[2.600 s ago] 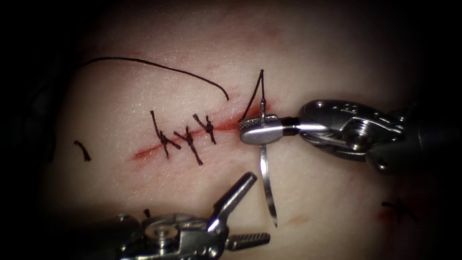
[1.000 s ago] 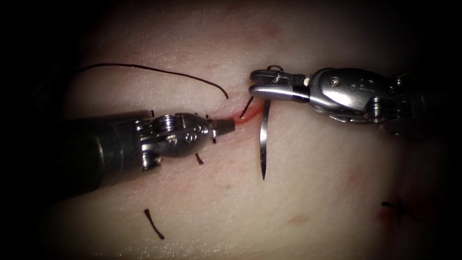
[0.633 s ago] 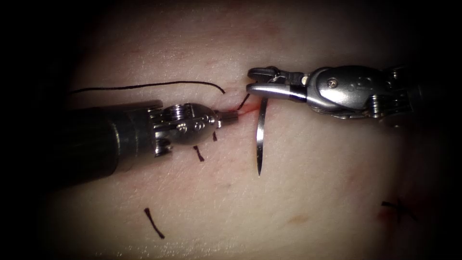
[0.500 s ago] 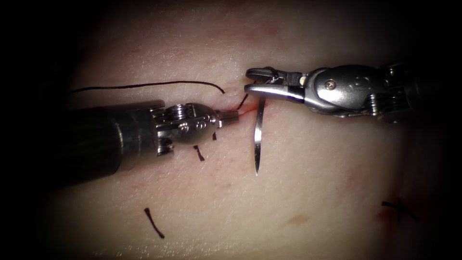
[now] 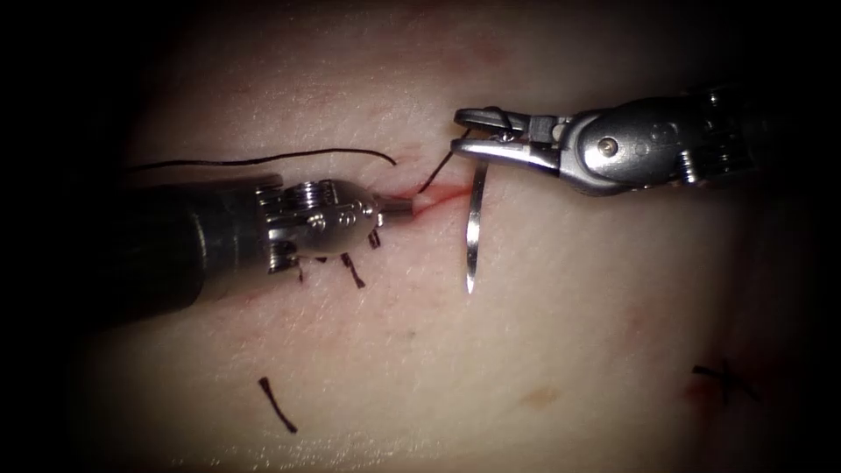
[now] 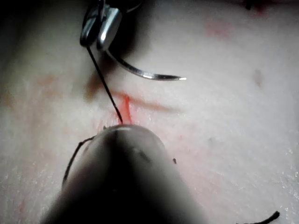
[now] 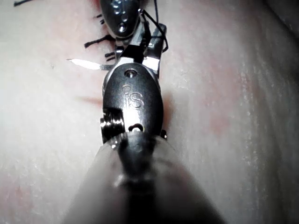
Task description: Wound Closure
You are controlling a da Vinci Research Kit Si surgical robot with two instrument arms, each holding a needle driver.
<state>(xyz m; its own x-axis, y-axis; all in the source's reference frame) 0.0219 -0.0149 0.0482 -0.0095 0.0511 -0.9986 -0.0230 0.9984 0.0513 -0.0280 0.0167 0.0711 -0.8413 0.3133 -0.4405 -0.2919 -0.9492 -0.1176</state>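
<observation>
My right tool point(image 5: 460, 140) is shut on the curved needle point(image 5: 474, 228) close to its thread end, just above the right end of the cut point(image 5: 438, 193). The needle hangs free of the tissue point(image 5: 561, 333), its point toward the front. A short run of thread point(image 5: 435, 175) goes from the needle's end into the cut, and its long tail point(image 5: 263, 160) lies off to the left. My left tool point(image 5: 410, 207) comes in from the left over the earlier stitches point(image 5: 353, 271), its jaws shut and pinching the cut's edge. In the left wrist view the needle point(image 6: 140, 72) curves out of the right tool point(image 6: 98, 28).
A loose cut end of thread point(image 5: 278, 405) lies on the tissue in front of the left tool. A dark stitch mark with red fluid point(image 5: 725, 377) sits far right. In the right wrist view the needle point(image 7: 86, 64) sticks out sideways, with the left tool point(image 7: 120, 16) beyond it.
The left tool came up from the front to the cut, then drew slightly left with the edge. The right tool lifted and turned the needle, whose point has risen a little.
</observation>
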